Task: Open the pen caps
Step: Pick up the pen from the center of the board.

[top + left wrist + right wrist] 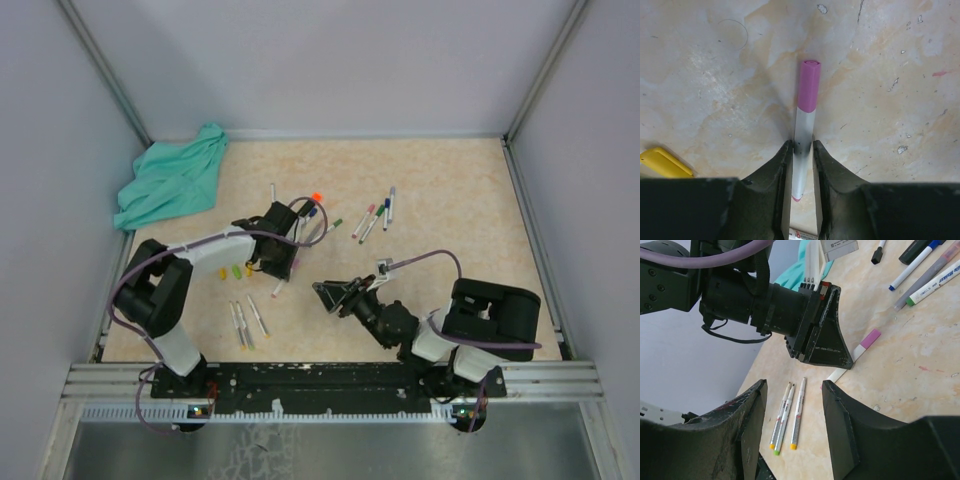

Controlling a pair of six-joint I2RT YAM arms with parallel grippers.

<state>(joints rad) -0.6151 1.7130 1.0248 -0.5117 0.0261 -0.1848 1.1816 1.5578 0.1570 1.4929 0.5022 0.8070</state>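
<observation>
Cap (809,86), pink, prob. light & slick, tops white barrel (804,130) lying near table (450,190) center; left gripper (801,147) flanks barrel, grip unclear, right gripper (793,385) spread empty; you'd pinch cap sides.

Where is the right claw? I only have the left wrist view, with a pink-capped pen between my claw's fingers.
Observer: The right claw is open and empty, held low over the table to the right of the left claw, pointing toward it.
Operator: What is already uncapped?
Observer: Three pens lie side by side near the left arm's base, nibs bare.
Operator: Where are more capped ones?
Observer: A cluster of pens lies farther back on the right, beyond the right claw, its coloured ends apparently capped.
</observation>
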